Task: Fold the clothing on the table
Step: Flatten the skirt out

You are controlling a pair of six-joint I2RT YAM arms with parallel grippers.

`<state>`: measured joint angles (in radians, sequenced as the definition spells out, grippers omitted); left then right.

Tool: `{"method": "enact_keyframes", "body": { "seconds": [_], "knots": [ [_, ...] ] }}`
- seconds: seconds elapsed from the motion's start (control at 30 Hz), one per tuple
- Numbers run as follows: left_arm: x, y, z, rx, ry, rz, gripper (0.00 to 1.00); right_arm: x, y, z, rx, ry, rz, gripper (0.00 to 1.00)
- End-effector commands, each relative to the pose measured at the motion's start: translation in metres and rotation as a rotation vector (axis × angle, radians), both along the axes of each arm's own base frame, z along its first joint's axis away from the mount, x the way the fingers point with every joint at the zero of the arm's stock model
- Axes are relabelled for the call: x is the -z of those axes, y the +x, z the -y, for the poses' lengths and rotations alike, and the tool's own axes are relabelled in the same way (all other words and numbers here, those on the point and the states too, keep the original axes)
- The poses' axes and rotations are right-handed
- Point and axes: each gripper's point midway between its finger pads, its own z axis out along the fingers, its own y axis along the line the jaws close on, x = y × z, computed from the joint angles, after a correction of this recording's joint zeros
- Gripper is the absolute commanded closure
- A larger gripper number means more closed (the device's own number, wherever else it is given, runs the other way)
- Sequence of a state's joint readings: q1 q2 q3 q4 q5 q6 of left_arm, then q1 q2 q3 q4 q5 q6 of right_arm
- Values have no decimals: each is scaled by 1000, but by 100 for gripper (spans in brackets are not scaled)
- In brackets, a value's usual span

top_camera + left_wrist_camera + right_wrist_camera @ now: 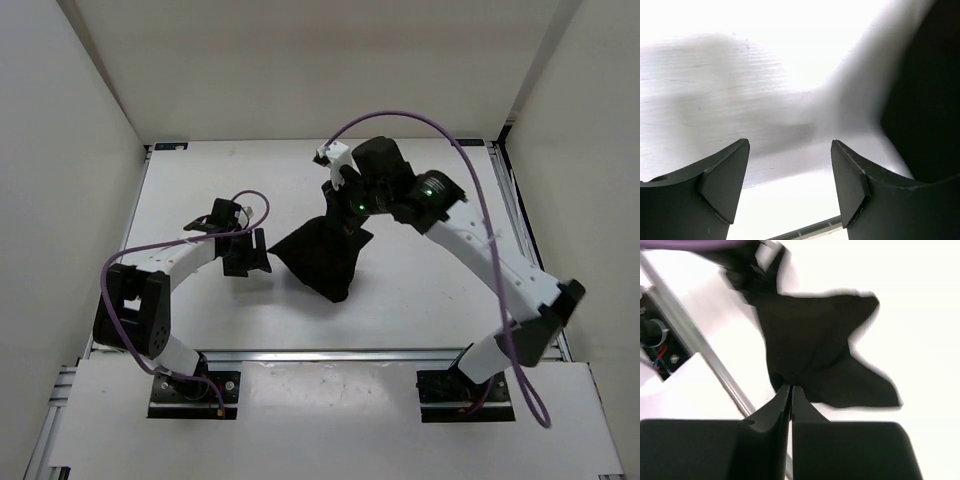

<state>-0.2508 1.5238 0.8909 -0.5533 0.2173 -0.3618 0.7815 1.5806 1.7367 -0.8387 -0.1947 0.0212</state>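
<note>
The right gripper (790, 390) is pinching the clothing (810, 350) with its jaws pressed together, only a thin fold of fabric caught between them. The black garment is fanning out beyond the fingertips and hanging below them in a peaked, tent-like shape, its lower part hanging above the table (200, 180). The left gripper (790, 145) is standing fully spread and holding nothing. It is hovering low over bare white tabletop, with the garment's dark edge lying just off the outer side of its right-hand finger, near but, as far as the wrist view shows, not touching. The step in hand is probably raising one edge or corner so the cloth can be spread or doubled over. Doing that well likely means having the free gripper take a second point on the near edge, so the fabric is being stretched between two grips rather than dragged as a bunch. It also means carrying the pinched edge low and slowly, so the part reaching the table is lying flat, and letting go only when the edges are lining up. So slim a pinch could be slipping off soft cloth. Which part of the garment is caught cannot be told, since the matte black is hiding seams and layers. No brand, label or writing is showing on the garment, the arms or the aluminium rail (715, 365) running off to the left of the right gripper's fingers; only a green light (428, 188) is glowing on the right wrist.
</note>
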Motion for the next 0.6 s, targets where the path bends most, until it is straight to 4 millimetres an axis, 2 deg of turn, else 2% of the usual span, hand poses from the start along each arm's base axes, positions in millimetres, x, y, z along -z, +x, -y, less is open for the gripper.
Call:
{"method": "enact_keyframes", "body": {
  "seconds": [0.0, 0.07, 0.13, 0.2, 0.23, 0.3, 0.33, 0.37, 0.4, 0.43, 0.47, 0.5, 0.53, 0.57],
  "knots": [
    [-9, 0, 6, 9, -13, 20, 23, -37, -23, 8, -72, -13, 177, 100],
    [-11, 1, 7, 8, -13, 27, 23, -51, -16, 12, -40, 5, 217, 100],
    [-14, 2, 7, -3, -22, 38, 23, -74, 0, 12, -11, 88, 243, 100],
    [-14, 0, 9, -4, -34, 37, 23, -77, 39, 27, 85, 120, 245, 100],
    [-13, -1, 8, -1, -29, 41, 24, -82, 51, 26, 106, 162, 238, 100],
    [-13, -3, 9, -14, -43, 31, 23, -50, 106, 45, 232, 146, 152, 100],
    [-12, -3, 9, -14, -42, 33, 23, -32, 132, 45, 292, 149, 95, 95],
    [-11, -5, 8, -13, -38, 27, 23, -29, 153, 59, 370, 164, 66, 89],
    [-13, -2, 7, -25, -45, 35, 23, 4, 181, 71, 446, 130, 2, 89],
    [-14, -4, 10, -15, -46, 31, 23, 29, 206, 80, 548, 118, -52, 81],
    [-16, -5, 10, -14, -48, 32, 23, 31, 221, 93, 602, 151, -79, 50],
    [-17, -3, 10, -13, -48, 37, 24, 54, 236, 106, 646, 146, -134, 31],
    [-18, -4, 10, -1, -43, 40, 23, 61, 243, 113, 699, 155, -169, 18],
    [-22, -3, 10, -9, -43, 43, 23, 63, 244, 121, 710, 157, -183, 14]
  ]
}}
